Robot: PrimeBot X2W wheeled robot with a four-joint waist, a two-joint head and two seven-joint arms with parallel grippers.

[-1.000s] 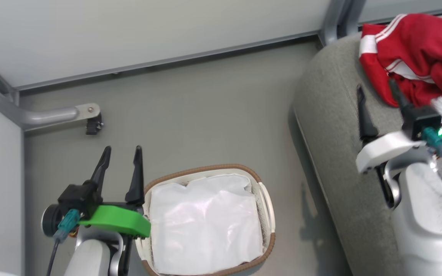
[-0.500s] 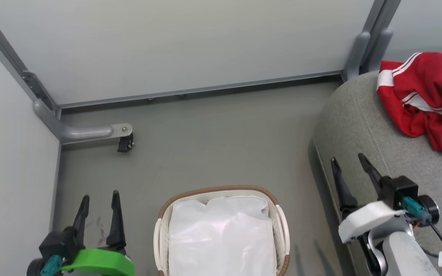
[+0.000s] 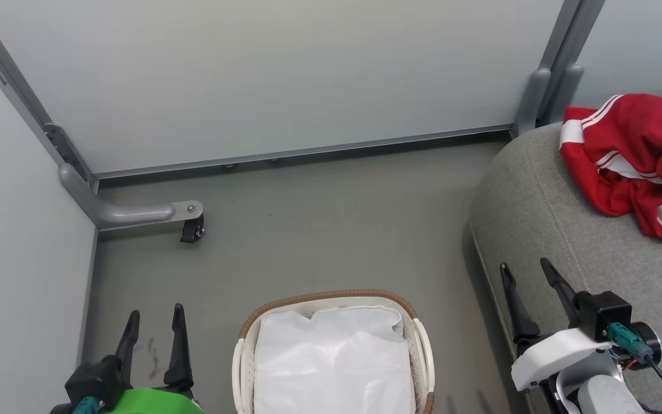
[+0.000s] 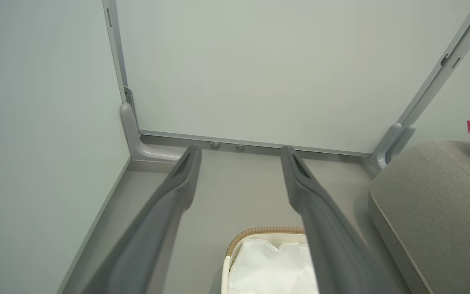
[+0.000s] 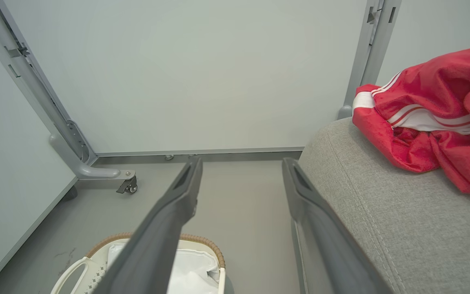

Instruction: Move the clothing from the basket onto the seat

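My left claw (image 3: pixel 156 311) is open and empty, held higher than the basket (image 3: pixel 331 295), on its left side. My right claw (image 3: pixel 524 265) is open and empty too, in front of the rounded edge of the seat (image 3: pixel 538 213). The clothing (image 3: pixel 632 152) lies as a red heap with white stripes on the far part of the seat, well apart from both claws. I cannot tell if the heap is one garment or two. In the basket I see the white liner (image 3: pixel 331 356) and no red, but the near end of the basket is cut by the lower edge of the head view, and the liner has folds.

So I judge that the moving is done or almost done, and the step now is to check. To do it well, I should look at the whole inside of the basket before I decide. If something red is there, I should pinch only the red cloth, because the liner would come up together with it. My right claw should pass well away from the heap, so that no loose end is pulled over the edge to the floor (image 3: pixel 319 230).
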